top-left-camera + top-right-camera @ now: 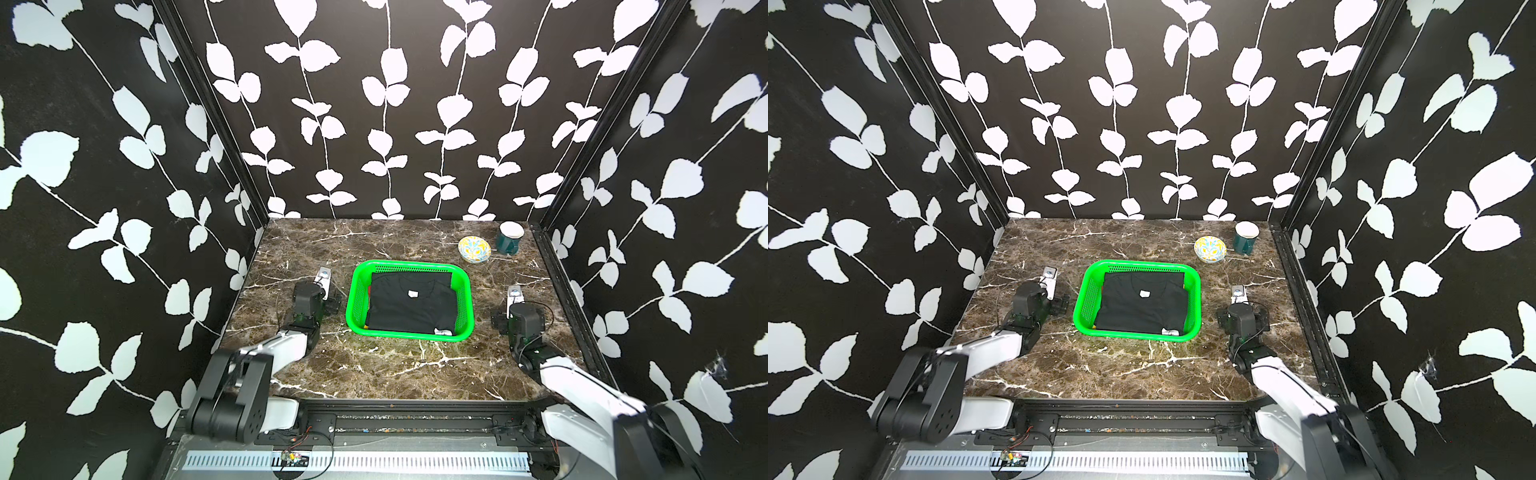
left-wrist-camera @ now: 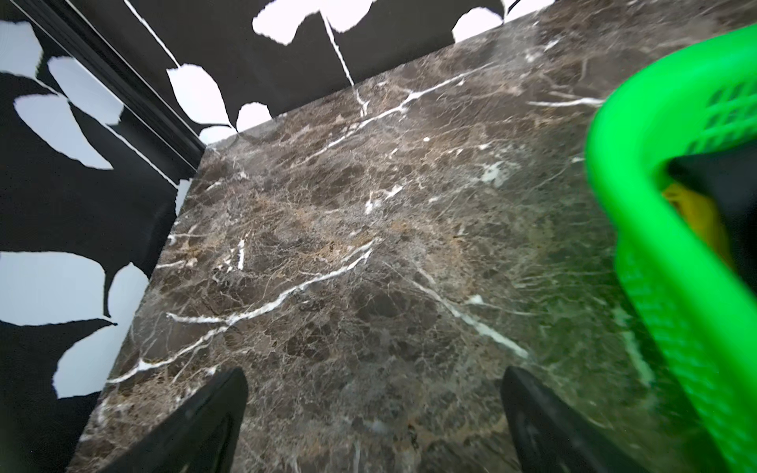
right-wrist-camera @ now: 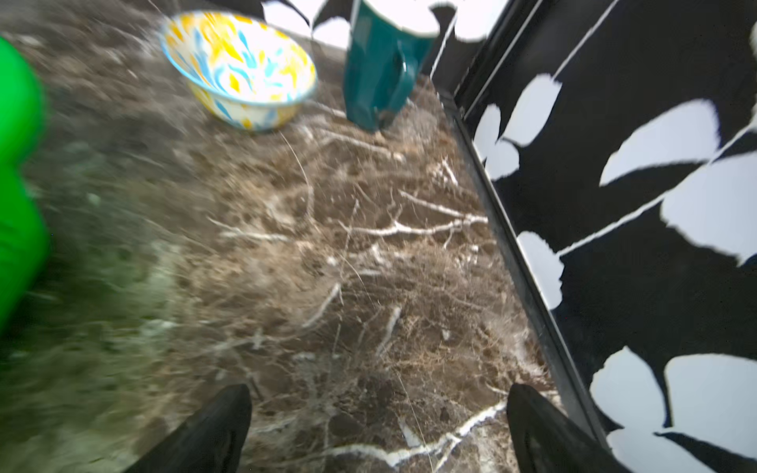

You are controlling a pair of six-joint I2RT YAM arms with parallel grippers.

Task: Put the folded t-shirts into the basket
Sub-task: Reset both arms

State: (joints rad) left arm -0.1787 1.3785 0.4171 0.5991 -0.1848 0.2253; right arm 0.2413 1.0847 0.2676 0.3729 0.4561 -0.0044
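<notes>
In both top views the green basket (image 1: pixel 409 263) (image 1: pixel 1142 262) sits mid-table with the folded t-shirts stacked inside. The black shirt (image 1: pixel 409 303) (image 1: pixel 1142 305) lies on top, its white label showing. A red sliver (image 1: pixel 368 291) peeks out at the stack's left edge. In the left wrist view a yellow shirt (image 2: pixel 696 217) shows under the black one, inside the basket's rim (image 2: pixel 614 135). My left gripper (image 1: pixel 333 302) (image 2: pixel 375 370) hangs open just left of the basket. My right gripper (image 1: pixel 498 322) (image 3: pixel 379 387) hangs open to the right of it. Both hold nothing and are over bare marble.
A patterned bowl (image 1: pixel 474 249) (image 3: pixel 241 65) and a dark green mug (image 1: pixel 510 237) (image 3: pixel 381 61) stand at the back right corner. Black leaf-patterned walls close the table on three sides, with a black rail (image 3: pixel 512 245) along the right edge.
</notes>
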